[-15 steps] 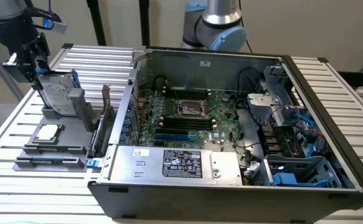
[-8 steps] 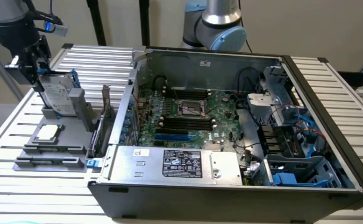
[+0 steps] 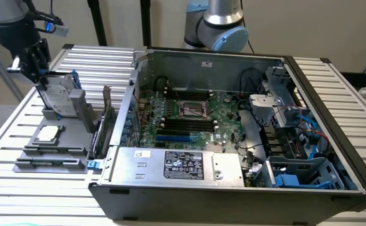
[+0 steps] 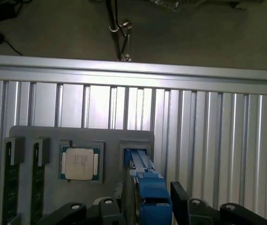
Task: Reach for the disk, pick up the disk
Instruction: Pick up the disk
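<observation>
The disk (image 3: 58, 95) stands on edge in a slot of the grey holder (image 3: 28, 151) on the slatted table, at the exterior view's left. It is silver-grey with a white label and a blue bracket. My gripper (image 3: 39, 77) hangs straight down over its top edge. In the wrist view the disk (image 4: 147, 180) shows edge-on, blue bracket uppermost, with one black finger (image 4: 111, 208) on one side and the other finger (image 4: 180, 199) on the opposite side. The gripper (image 4: 145, 204) is open, its fingers straddling the disk close to both faces. The disk still rests in its slot.
A small square silver chip (image 4: 79, 163) lies in the holder beside the disk, with two memory sticks (image 4: 11, 183) further along. An open computer case (image 3: 333, 141) with a large silver box (image 3: 176, 165) fills the table's middle. A second arm (image 3: 217, 23) stands behind it.
</observation>
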